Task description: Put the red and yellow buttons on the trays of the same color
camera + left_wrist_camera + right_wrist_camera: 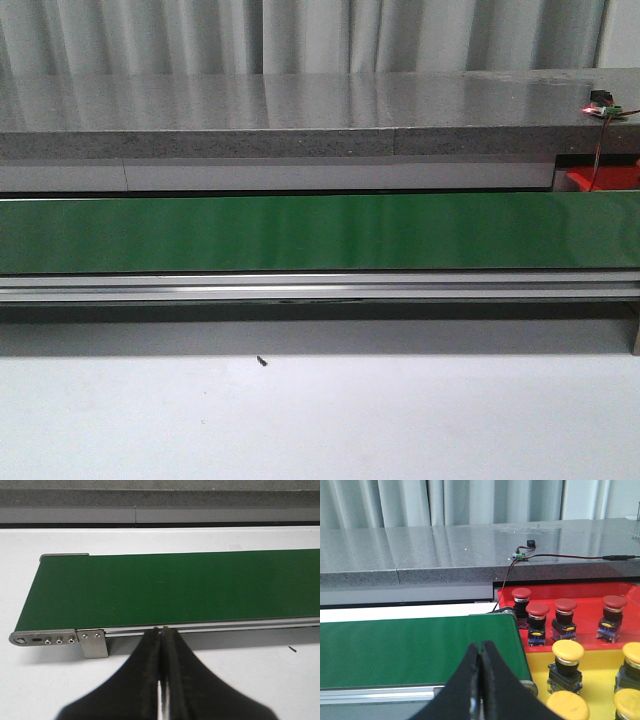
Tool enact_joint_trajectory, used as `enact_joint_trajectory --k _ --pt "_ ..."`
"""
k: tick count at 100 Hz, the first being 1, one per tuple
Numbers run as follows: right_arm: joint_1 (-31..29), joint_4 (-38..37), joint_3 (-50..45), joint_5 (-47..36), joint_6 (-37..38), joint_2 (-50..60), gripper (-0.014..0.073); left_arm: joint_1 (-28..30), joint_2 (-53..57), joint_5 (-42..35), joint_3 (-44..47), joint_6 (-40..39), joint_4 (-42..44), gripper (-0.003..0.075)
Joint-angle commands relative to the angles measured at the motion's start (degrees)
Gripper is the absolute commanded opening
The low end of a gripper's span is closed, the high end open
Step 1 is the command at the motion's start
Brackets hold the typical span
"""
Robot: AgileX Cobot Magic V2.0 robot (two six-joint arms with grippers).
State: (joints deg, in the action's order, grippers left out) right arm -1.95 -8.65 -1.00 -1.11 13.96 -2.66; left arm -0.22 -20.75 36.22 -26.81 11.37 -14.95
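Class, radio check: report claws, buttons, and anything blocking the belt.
Both claws shut, empty: left claw, right claw. Red buttons on red tray, yellow buttons on yellow tray. Green belt bare.

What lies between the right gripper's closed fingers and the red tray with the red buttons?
In the right wrist view, only the end of the green conveyor belt lies between the right gripper and the red tray.

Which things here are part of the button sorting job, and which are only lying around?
Job:
red buttons on the red tray
yellow buttons on the yellow tray
green conveyor belt
left gripper and right gripper, both shut, empty

Lying about:
small dark speck
wired sensor on the grey ledge
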Motion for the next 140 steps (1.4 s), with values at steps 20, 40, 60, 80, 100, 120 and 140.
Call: enact_joint_trajectory --k 20,40,60,80,100,120,140 --pt "-0.02 1.14 0.29 2.18 -0.38 4.41 -0.0117 -0.55 -0.33 -4.02 -1.51 0.0 -1.11 -0.002" --pt "-0.02 1.14 0.35 2.16 -0.38 4.35 -0.0117 -0.55 -0.33 -4.02 -1.51 0.0 -1.11 -0.002" --pt "-0.02 1.14 0.36 1.91 -0.38 4.35 -0.0117 -0.55 -0.33 -4.02 -1.51 0.0 -1.11 -0.002" --pt "-0.02 1.14 0.36 1.91 -0.38 4.35 -0.0117 -0.55 -0.33 -4.02 -1.51 0.0 -1.11 -0.002" --pt "-0.02 1.14 0.36 1.91 -0.38 4.35 -0.0117 -0.55 -0.33 -4.02 -1.51 0.0 -1.11 -0.002" --pt "-0.02 1.14 0.36 1.91 -0.38 4.35 -0.0117 -0.55 -0.33 -4.02 -1.51 0.0 -1.11 -0.002" --pt "-0.02 1.14 0.36 1.91 -0.38 4.35 -0.0117 -0.55 -0.33 -3.77 -1.51 0.0 -0.2 -0.002"
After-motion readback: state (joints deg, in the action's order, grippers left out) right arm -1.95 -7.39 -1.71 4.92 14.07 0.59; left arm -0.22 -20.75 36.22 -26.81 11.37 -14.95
